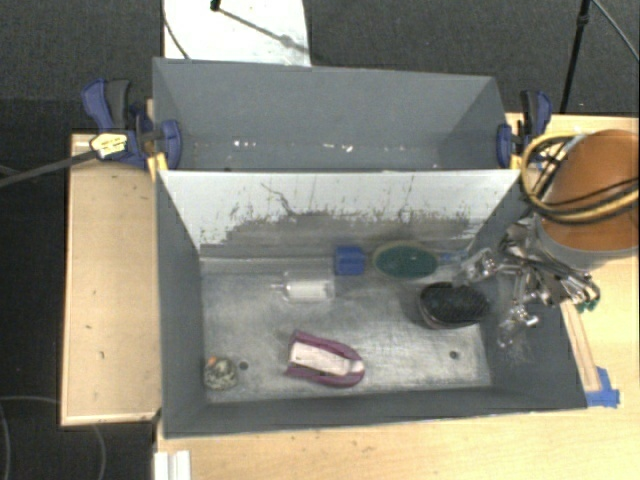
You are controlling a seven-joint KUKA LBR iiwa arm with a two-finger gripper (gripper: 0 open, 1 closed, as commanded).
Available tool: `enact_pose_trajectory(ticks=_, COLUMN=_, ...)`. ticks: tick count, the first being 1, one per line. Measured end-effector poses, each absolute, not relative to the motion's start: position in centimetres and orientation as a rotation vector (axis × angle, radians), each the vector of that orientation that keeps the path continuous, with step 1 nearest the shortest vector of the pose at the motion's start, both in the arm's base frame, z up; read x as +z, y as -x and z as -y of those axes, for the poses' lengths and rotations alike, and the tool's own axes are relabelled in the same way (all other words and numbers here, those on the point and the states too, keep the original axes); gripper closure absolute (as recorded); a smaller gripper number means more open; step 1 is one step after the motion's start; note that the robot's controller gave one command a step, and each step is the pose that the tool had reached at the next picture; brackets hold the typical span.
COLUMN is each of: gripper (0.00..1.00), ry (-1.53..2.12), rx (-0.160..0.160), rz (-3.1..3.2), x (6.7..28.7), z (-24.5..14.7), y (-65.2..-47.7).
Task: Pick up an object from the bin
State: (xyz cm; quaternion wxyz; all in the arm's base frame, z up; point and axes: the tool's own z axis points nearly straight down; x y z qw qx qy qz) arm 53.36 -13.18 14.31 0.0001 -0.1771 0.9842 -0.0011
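Hovering just right of black oval pad (452, 305), long axis left-right; jaws' opening cannot be told.

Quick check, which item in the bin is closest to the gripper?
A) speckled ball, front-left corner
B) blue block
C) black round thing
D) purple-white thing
C: the black round thing lies right beside the gripper at the bin's right side, while the other three lie farther left.
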Motion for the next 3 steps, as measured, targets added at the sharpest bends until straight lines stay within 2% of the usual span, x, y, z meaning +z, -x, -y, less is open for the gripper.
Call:
enact_pose_trajectory(ticks=1, gripper=0.00, ry=0.403, rx=0.000, rz=-3.104, x=7.1, z=10.5, y=-54.5)
enact_pose_trajectory(ticks=2, gripper=1.00, ry=0.407, rx=-0.004, rz=-3.100, x=7.4, z=10.6, y=-54.6)
enact_pose_trajectory(ticks=3, gripper=1.00, ry=0.465, rx=-0.004, rz=-3.097, x=21.7, z=10.6, y=-55.3)
